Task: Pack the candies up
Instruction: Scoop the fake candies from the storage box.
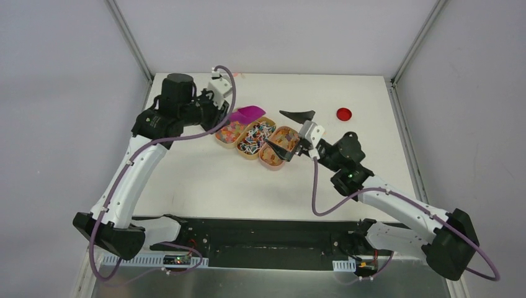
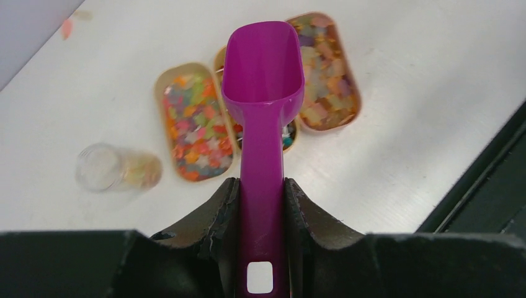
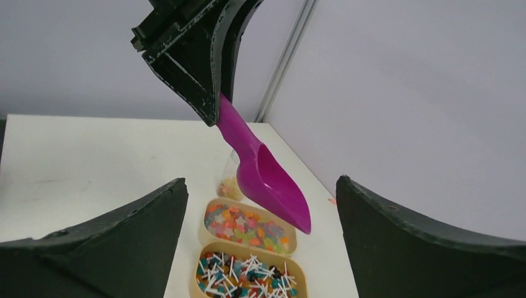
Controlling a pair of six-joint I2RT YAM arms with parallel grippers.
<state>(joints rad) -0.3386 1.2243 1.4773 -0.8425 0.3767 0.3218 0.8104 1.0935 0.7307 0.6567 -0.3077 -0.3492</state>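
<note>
Got left end effector (image 2: 260, 189) clamped on scoop (image 2: 263, 68), up over trays (image 1: 249, 157). Seeing candies (image 1: 256, 136) in those three trays, mid-tabletop. Got right end effector (image 1: 290, 132) spread wide apart, holding nothing, over rightmost tray.

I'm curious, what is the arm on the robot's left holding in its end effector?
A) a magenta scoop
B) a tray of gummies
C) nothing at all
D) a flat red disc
A: in the left wrist view the left end effector is closed on the handle of the magenta scoop, one finger on each side of it.
</note>
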